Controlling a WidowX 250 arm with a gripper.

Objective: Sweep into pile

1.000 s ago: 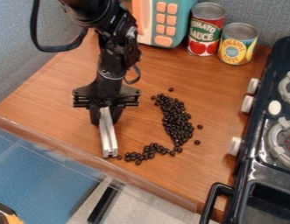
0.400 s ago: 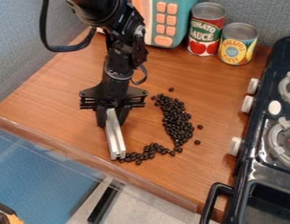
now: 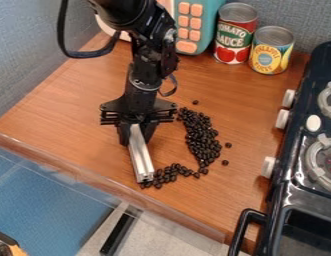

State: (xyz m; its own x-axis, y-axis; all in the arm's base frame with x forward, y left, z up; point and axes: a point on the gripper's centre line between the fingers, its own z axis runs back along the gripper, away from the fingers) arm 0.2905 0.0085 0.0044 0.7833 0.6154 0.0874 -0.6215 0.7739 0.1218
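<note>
Dark beans (image 3: 202,142) on the wooden counter (image 3: 74,110) — only partly piled
Gripper (image 3: 136,135) closed on a metal bar (image 3: 141,156), lower end at the thin tail (image 3: 170,173); dense band (image 3: 194,122) mostly gathered, tail and a few strays (image 3: 228,145) left to bring in — each bean small, rounded, glossy.
</note>
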